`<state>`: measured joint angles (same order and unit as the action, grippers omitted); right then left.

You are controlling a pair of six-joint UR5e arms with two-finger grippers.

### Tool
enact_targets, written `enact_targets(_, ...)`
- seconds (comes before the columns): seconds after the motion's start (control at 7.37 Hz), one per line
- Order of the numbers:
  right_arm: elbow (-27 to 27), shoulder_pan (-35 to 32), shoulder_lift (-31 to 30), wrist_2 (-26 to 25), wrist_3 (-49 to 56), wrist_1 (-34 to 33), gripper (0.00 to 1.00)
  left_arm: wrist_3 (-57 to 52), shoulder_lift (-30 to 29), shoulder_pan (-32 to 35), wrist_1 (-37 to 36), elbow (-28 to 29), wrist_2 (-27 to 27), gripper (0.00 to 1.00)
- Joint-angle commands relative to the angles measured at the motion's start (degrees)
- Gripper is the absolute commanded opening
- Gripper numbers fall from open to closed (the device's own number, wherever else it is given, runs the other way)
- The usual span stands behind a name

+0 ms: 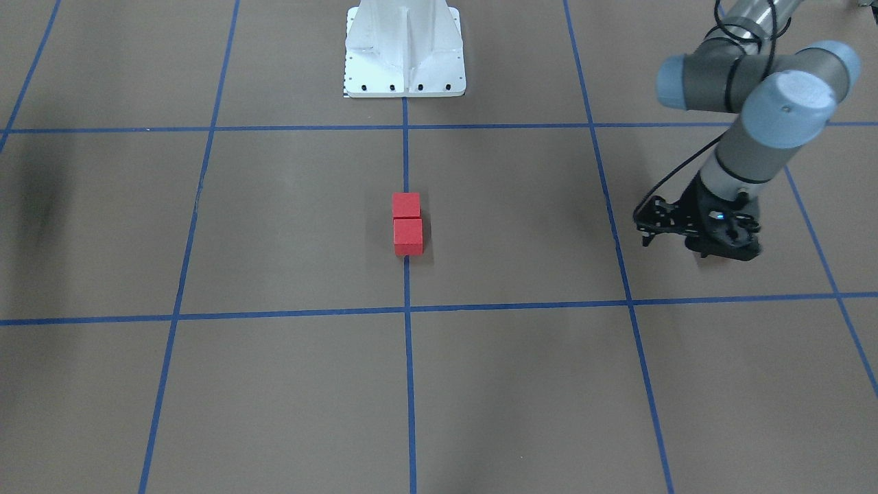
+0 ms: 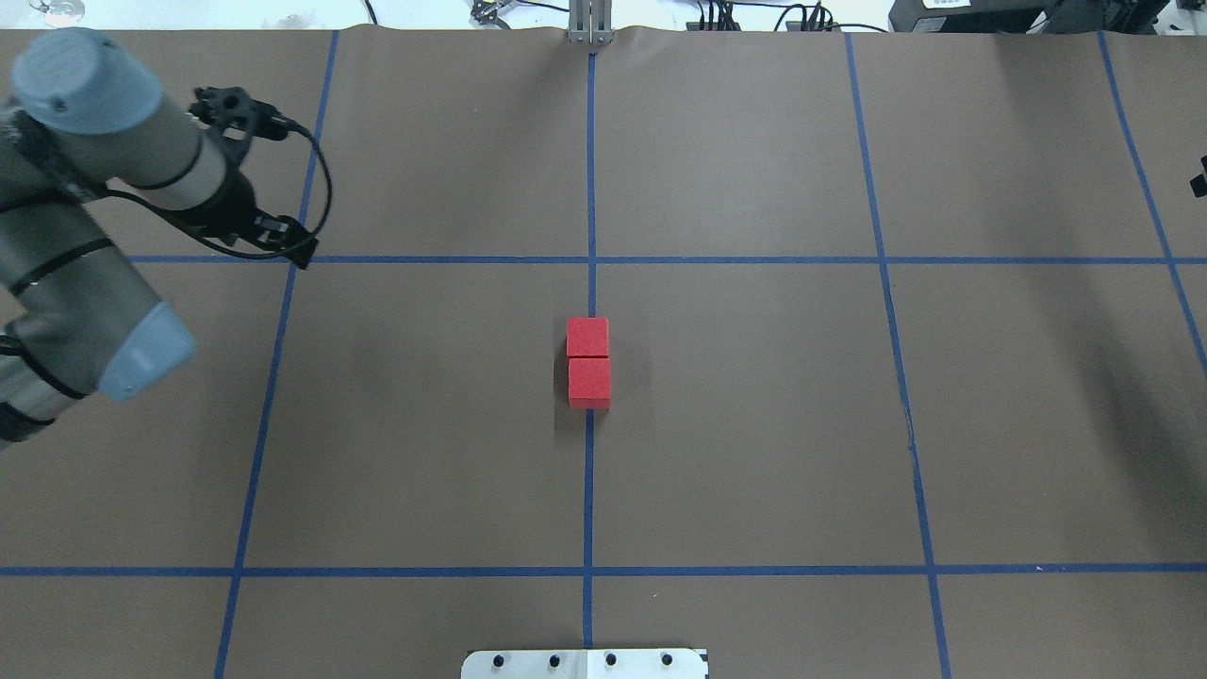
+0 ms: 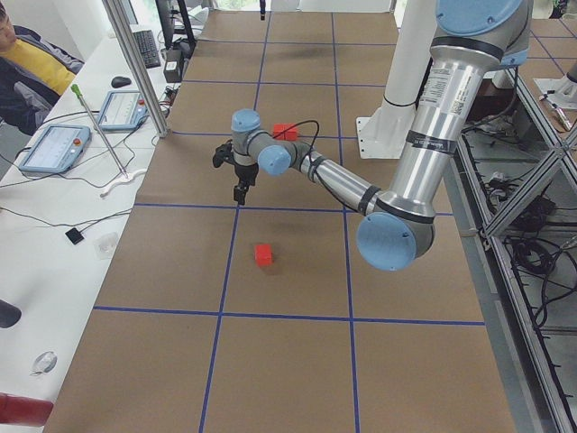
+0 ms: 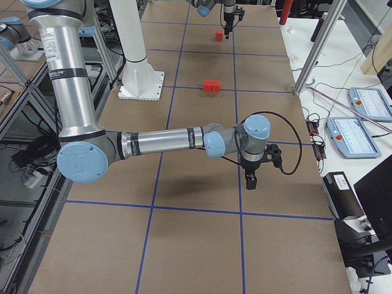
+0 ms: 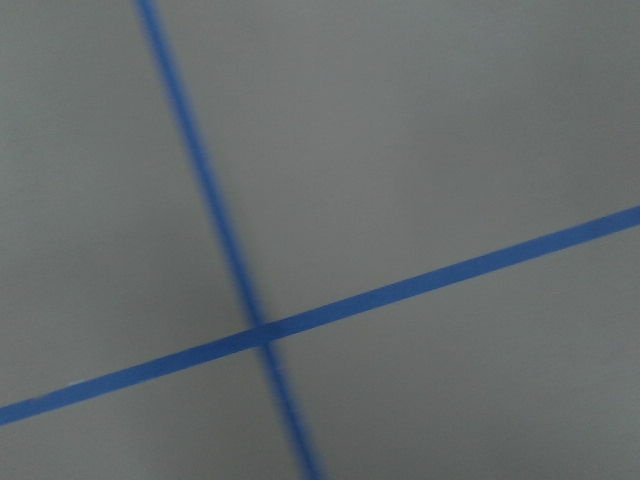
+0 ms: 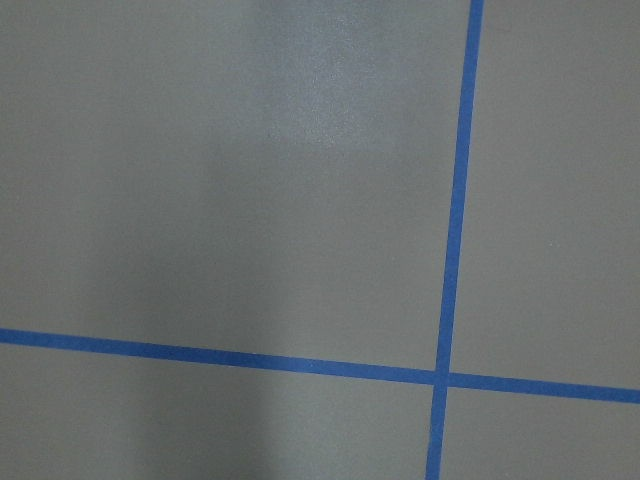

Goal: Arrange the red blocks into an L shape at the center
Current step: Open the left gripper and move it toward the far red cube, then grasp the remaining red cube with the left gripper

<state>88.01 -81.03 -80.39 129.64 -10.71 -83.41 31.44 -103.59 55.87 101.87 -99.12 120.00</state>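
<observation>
red pair [image 2: 589, 382] touching end to end on centre line [image 2: 591, 170] – reads as straight leg of l, already laid. third block [image 3: 263, 254] sits alone on left side, well apart from pair; left arm [image 2: 85, 283] hides it in overhead view. left gripper [image 3: 241, 193] hangs tip-down over grid crossing [image 3: 236, 207] near that block, nothing red at tip – jaws open. right gripper [image 4: 250, 182] low on far right, clear of centre; jaws open. likely next: left fetches loner, sets it beside an end block.

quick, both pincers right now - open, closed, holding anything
Left pincer: open; nothing visibly held.
Right pincer: open; nothing held.
</observation>
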Motion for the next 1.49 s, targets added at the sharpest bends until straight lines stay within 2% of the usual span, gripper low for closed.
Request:
enact_targets(0.0, -0.12, 0.0, -0.2, -0.09, -0.45, 0.0, 1.0, 1.59, 10.13, 2.67, 9.37, 0.33, 0.23, 1.0)
enact_targets(0.14, -0.2, 0.0, -0.38, -0.09, -0.54, 0.0, 1.0, 5.78, 12.16, 2.58, 13.57, 1.29, 0.15, 1.0)
enact_targets(0.41, -1.34, 0.0, -0.46, -0.18, -0.54, 0.0, 0.99, 9.34, 12.53, 2.41, 23.24, 7.94, 0.15, 1.0)
enact_targets(0.68, -1.26, 0.0, -0.64, -0.18, -0.54, 0.0, 1.0, 9.43, 12.45, 2.23, 23.63, 9.99, 0.14, 1.0)
enact_targets(1.22, -0.91, 0.0, -0.55, -0.18, -0.54, 0.09, 1.0, 11.89, 12.53, 2.05, 23.72, 9.82, 0.5, 0.98)
enact_targets(1.36, -1.0, 0.0, -0.47, -0.18, -0.54, 0.09, 1.0, 11.98, 12.53, 2.05, 23.72, 9.73, 0.5, 0.93)
